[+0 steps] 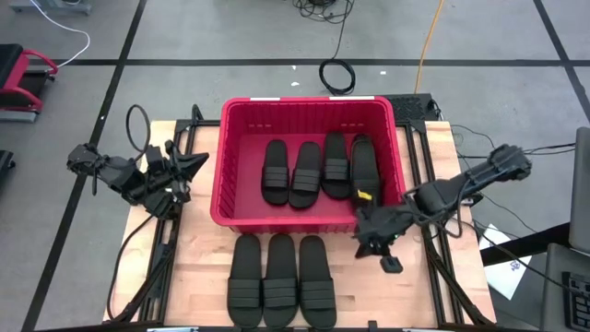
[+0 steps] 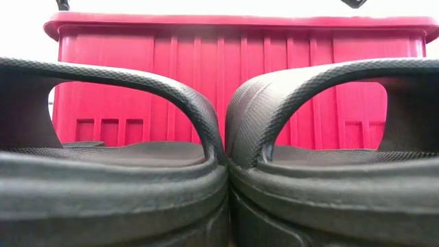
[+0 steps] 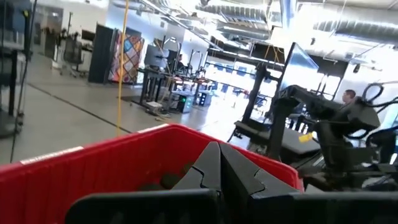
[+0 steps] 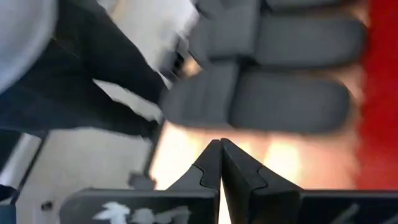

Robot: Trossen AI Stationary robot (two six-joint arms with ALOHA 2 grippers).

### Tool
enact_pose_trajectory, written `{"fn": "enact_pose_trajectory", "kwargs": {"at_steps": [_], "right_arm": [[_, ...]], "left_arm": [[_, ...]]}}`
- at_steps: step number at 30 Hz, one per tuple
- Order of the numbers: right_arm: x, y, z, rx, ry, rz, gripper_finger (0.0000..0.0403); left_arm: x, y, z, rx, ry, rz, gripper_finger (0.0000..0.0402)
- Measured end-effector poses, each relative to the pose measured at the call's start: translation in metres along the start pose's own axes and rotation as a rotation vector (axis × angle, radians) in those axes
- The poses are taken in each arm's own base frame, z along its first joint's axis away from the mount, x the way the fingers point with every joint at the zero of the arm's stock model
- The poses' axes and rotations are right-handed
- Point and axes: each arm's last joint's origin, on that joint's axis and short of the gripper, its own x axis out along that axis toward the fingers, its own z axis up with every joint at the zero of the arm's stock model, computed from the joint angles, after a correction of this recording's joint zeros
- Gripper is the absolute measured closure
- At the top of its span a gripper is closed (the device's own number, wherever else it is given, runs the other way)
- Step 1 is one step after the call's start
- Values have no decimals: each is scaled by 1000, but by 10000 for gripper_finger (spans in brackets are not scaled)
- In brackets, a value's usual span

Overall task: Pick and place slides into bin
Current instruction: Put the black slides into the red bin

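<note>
Wooden tabletop [image 1: 194, 267] fills the space beneath us, and over its right side, just off the red bin's [image 1: 309, 109] near right corner, our right gripper [image 1: 373, 242] hangs with its fingers [image 4: 211, 163] pressed together and empty. Our left gripper [image 1: 195, 164] waits beside the bin's left wall, fingers likewise closed (both wrist views show the tips meeting). Four slides [image 1: 320, 167] lie abreast inside the bin, while three more slides [image 1: 281, 279] sit in a row on the table just in front of it.
</note>
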Motion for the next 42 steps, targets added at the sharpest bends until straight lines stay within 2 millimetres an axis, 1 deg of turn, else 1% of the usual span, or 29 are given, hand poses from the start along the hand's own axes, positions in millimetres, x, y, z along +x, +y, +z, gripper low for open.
{"fn": "enact_pose_trajectory", "kwargs": {"at_steps": [3, 5, 8, 12, 16, 17, 20, 22, 24, 26, 29, 33, 36, 39, 42], "right_arm": [[7, 4, -3, -41, -115, 66, 403], [12, 4, -3, -17, -125, 68, 403], [24, 2, -2, 11, -108, 15, 403], [44, 6, 9, -18, -144, -13, 403], [72, 0, 10, 42, -92, -37, 403], [78, -3, 11, 60, -84, -28, 403], [93, -3, 15, 51, -74, 86, 402], [102, -4, 15, 61, -63, 115, 397], [111, -9, 12, 104, -30, 109, 381], [118, -15, 11, 152, 0, 129, 353], [127, -22, 11, 225, 22, 153, 298], [140, -26, 8, 241, 50, 151, 217], [150, -31, 3, 252, 79, 134, 170], [159, -36, -1, 262, 92, 92, 142], [171, -42, -8, 276, 133, 72, 130]], "left_arm": [[0, 0, -1, -16, 4, 0, 401], [0, 0, 0, 5, 3, 0, 401], [0, 0, -1, 70, 4, 0, 401], [0, 0, -1, 126, 4, -1, 401], [0, 0, 0, 119, 3, -2, 401], [0, 0, 0, 119, 3, -2, 401], [0, 0, -1, 123, 10, -11, 401], [0, 0, -2, 132, 18, -25, 401], [0, -1, -3, 141, 27, -39, 401], [0, -1, -5, 148, 36, -61, 401], [0, -2, -8, 146, 62, -89, 401], [-1, -1, -11, 136, 90, -92, 401], [-1, -1, -12, 127, 95, -92, 401], [-1, -1, -12, 128, 95, -92, 401], [-1, -1, -12, 125, 95, -92, 401]]}}
